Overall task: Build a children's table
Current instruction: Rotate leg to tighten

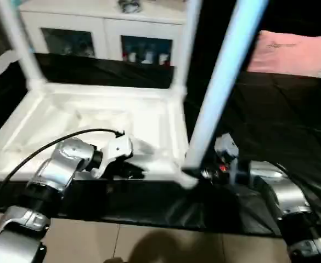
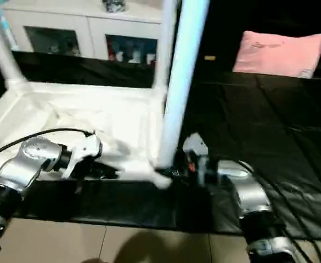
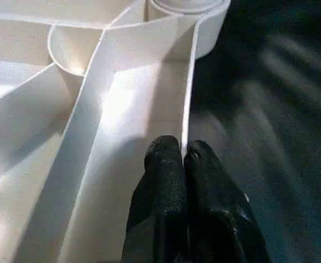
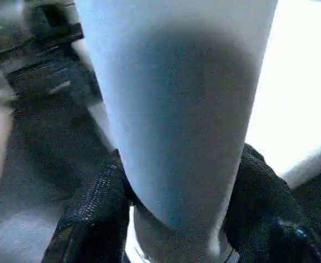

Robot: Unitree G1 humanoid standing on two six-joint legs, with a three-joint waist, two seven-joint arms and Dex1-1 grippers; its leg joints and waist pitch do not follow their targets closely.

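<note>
The white tabletop [image 1: 94, 118] lies upside down on a black sheet [image 1: 281, 115], with its ribs facing up. The thing that matters most now is the leg [image 1: 218, 87] at the near right corner. It stands with its long side pointing up and leans a little toward the right at the top. Its bottom end sits at the round corner socket [image 1: 186, 176], right at the edge of the tabletop.

The right gripper [image 4: 171, 219] is the closer one. It is just beside that corner, on the right, and its two black fingers [image 4: 94, 213] squeeze the leg low down, one on each side. I think the leg needs to stand straighter and go down into the socket, but I cannot tell how deep it is in already.

The left gripper [image 3: 183, 164] is at the near edge of the tabletop, left of that corner. Its fingers are pressed together with the thin wall of the tabletop edge between them, so it seems to hold the tabletop steady.

Two more legs [image 1: 17, 44] stand up at the far corners. Behind them is a white cabinet [image 1: 105, 33] with glass doors. A pink pillow [image 1: 292, 52] lies far off on the right. Nothing sits between the right gripper and the corner.
</note>
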